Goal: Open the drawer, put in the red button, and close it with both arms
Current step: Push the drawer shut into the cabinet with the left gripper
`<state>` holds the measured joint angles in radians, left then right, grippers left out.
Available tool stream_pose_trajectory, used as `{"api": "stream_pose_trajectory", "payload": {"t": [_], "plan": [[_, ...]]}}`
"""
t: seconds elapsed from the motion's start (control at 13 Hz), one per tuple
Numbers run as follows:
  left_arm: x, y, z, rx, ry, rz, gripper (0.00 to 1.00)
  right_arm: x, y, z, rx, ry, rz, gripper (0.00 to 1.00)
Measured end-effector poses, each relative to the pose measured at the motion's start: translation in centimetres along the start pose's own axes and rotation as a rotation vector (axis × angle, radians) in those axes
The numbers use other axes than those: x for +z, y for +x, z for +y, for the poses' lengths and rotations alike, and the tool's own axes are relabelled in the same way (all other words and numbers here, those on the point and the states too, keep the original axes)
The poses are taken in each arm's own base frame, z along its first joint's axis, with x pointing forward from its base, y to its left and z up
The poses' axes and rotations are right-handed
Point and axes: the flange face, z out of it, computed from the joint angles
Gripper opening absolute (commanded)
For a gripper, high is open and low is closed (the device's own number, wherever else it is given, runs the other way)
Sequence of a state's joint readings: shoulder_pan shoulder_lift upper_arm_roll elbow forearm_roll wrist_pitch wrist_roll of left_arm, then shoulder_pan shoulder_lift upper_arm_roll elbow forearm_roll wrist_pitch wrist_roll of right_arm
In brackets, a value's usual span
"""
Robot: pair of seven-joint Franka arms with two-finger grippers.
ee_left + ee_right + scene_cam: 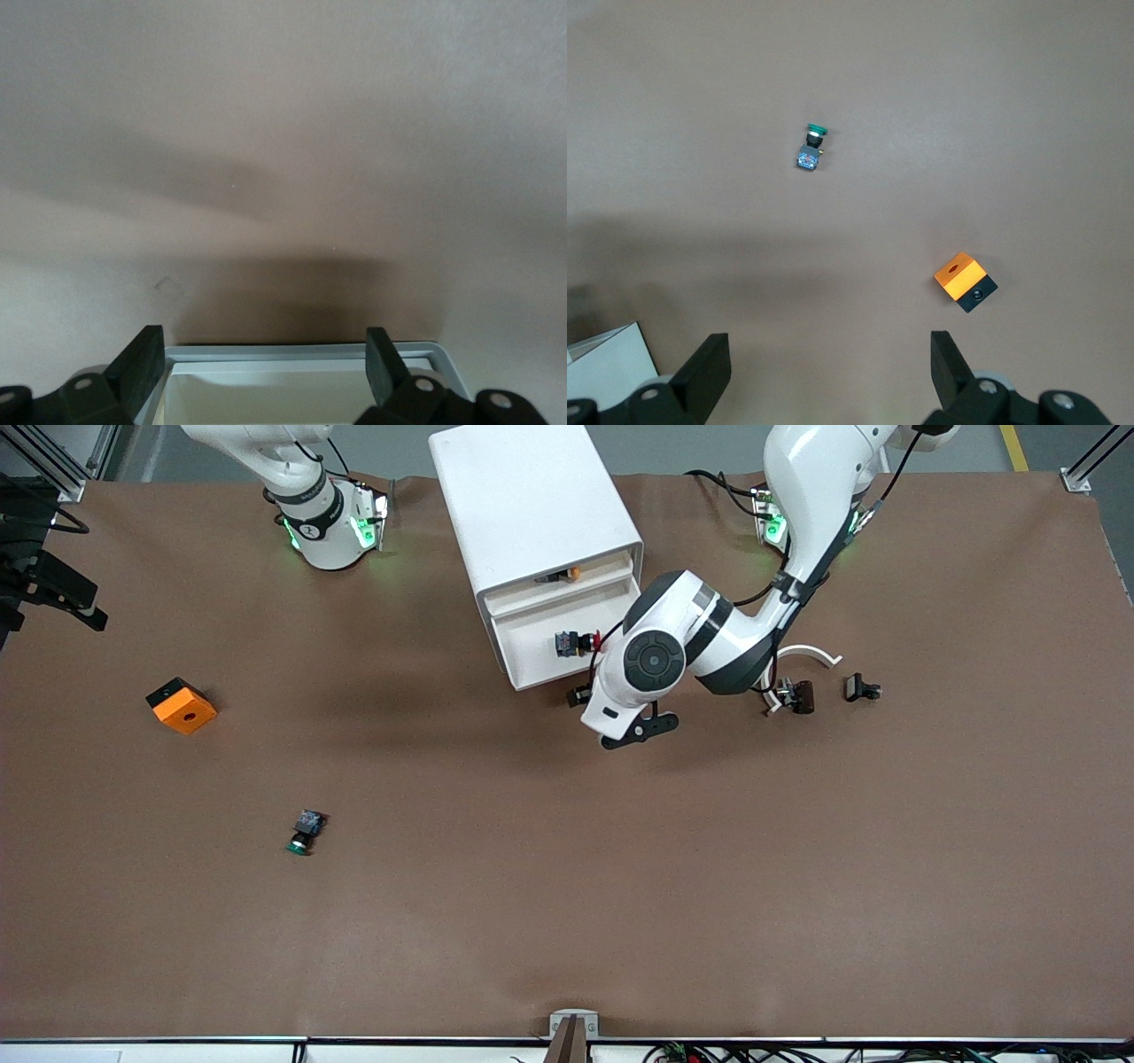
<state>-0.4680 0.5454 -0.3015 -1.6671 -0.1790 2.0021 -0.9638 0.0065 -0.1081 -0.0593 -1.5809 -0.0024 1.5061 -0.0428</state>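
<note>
Grippers first: your left gripper point(266, 372) hangs with its fingers point(142, 365) spread wide and nothing between them, right over the front edge of the pulled-out drawer point(549, 651). That drawer sticks out of the white cabinet point(532, 505), and the red button point(574, 643) lies inside it, beside the left arm's wrist and under no finger. You see only the drawer's rim and bare brown table point(567, 903) past the left gripper's tips.

Your right gripper point(831, 376) is also released and empty, waiting up near its base. Past its fingers, well apart from them, lie a green button point(810, 149) and an orange block point(966, 281); a white corner of the cabinet shows beside one finger.
</note>
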Motion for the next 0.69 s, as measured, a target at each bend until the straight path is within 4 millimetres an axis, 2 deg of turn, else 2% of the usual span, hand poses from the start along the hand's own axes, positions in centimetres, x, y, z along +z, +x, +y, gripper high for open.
{"api": "stream_pose_trajectory", "payload": {"t": [0.69], "plan": [[2.3,-4.0,1.3,0.06,0.032,-0.038,1.0,0.0,0.0,0.0,0.0,0.0,0.0,1.0]]}}
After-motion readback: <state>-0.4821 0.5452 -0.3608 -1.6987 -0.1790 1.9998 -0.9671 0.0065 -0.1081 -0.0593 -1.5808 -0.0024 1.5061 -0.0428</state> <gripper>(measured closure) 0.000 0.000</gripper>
